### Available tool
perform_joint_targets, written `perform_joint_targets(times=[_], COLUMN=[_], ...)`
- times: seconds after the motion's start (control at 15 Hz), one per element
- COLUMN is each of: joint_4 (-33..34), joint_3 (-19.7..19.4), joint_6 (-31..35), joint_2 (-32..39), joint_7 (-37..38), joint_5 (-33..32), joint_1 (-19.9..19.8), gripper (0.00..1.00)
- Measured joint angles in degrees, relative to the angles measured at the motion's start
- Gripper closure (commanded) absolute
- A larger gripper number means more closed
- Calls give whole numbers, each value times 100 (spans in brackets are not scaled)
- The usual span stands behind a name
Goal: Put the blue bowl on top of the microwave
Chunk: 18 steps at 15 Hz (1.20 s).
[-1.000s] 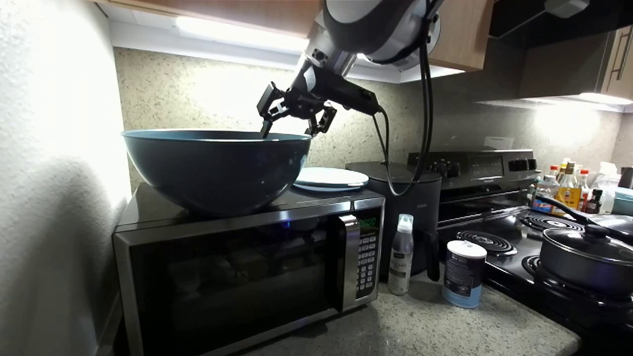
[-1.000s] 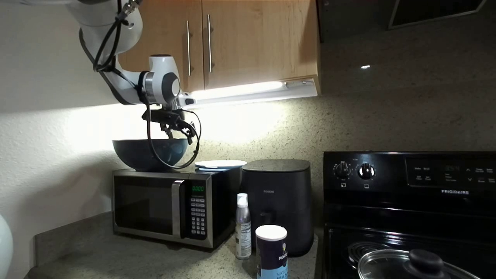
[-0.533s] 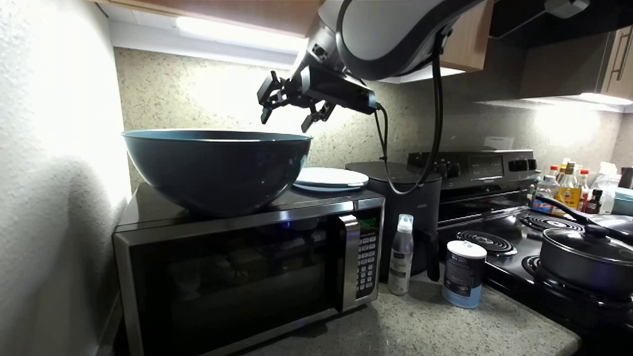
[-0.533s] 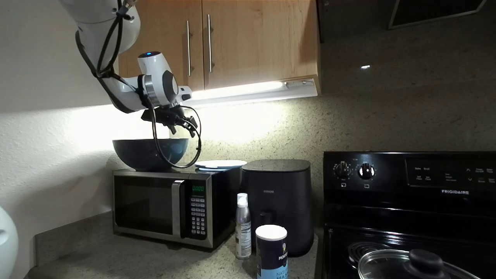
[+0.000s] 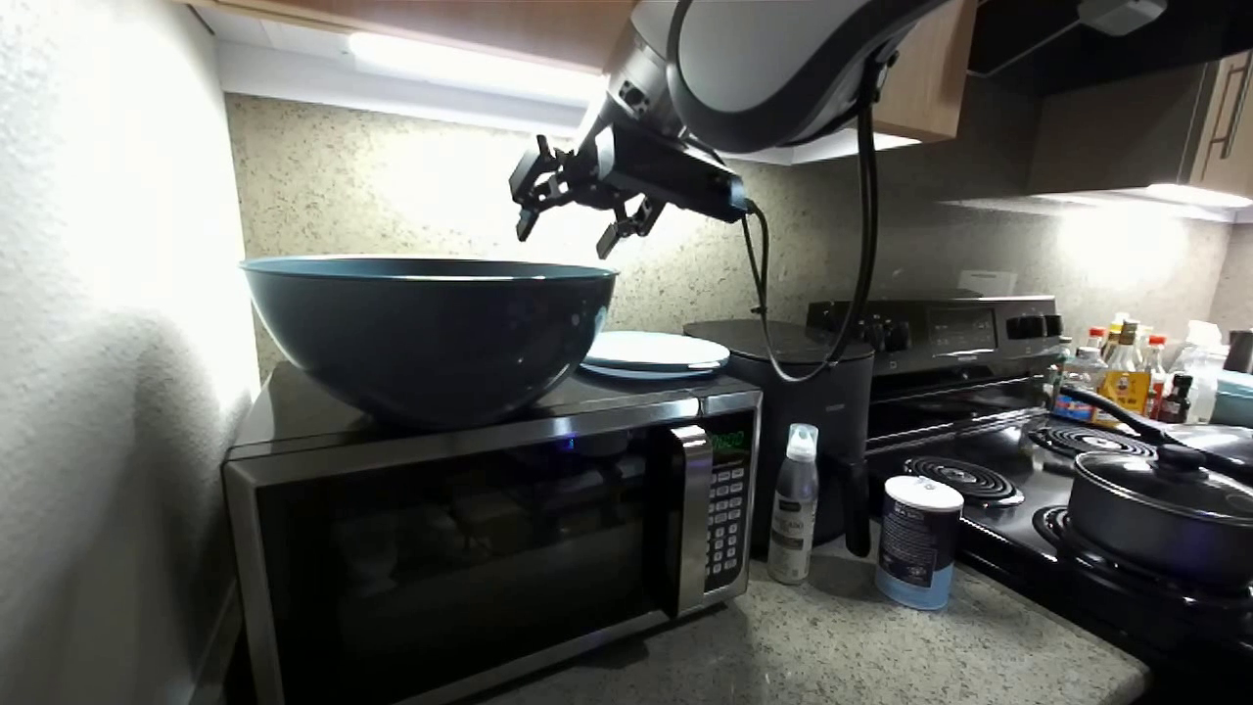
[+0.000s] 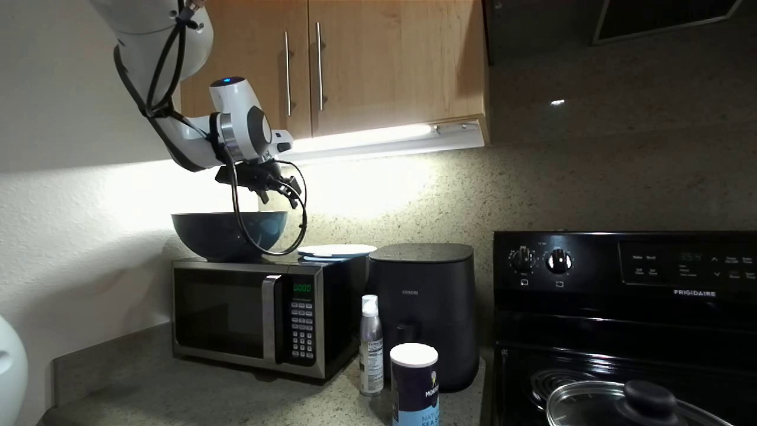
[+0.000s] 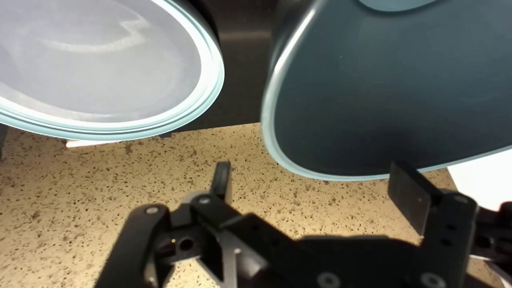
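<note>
The large dark teal-blue bowl (image 5: 426, 343) sits upright on top of the steel microwave (image 5: 470, 568). In an exterior view the bowl (image 6: 219, 234) is at the left part of the microwave (image 6: 222, 307). My gripper (image 5: 565, 240) is open and empty, above the bowl's rim at its right rear side, apart from it. It also shows open in an exterior view (image 6: 279, 203). In the wrist view the gripper (image 7: 311, 180) has its fingers wide apart with speckled wall between them. The bowl (image 7: 384, 88) fills the upper right there, its rim partly behind one fingertip.
A pale-blue plate (image 5: 656, 352) lies on the microwave right of the bowl. A black appliance (image 6: 426, 313), spray bottle (image 5: 795, 509) and salt canister (image 5: 918, 543) stand to the right. A cabinet (image 6: 396, 65) hangs above. A wall (image 5: 117, 294) is close at left. My cable hangs low.
My gripper has risen from the bowl's rim to above it, and the wrist has tilted. In the last half second it barely moved. The bowl has stayed in place.
</note>
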Motion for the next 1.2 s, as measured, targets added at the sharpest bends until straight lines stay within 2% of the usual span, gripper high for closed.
perform_joint_targets(times=[0.4, 0.6, 0.87, 1.2], joint_4=[-193, -591, -1238, -1829], joint_3=[-8, 3, 50, 220], joint_6=[-231, -666, -782, -781], joint_2=[-287, -726, -1347, -1952], joint_7=[0, 0, 0, 255], joint_5=[135, 490, 994, 1022], joint_1=[-13, -53, -167, -481], gripper=[0, 0, 0, 0])
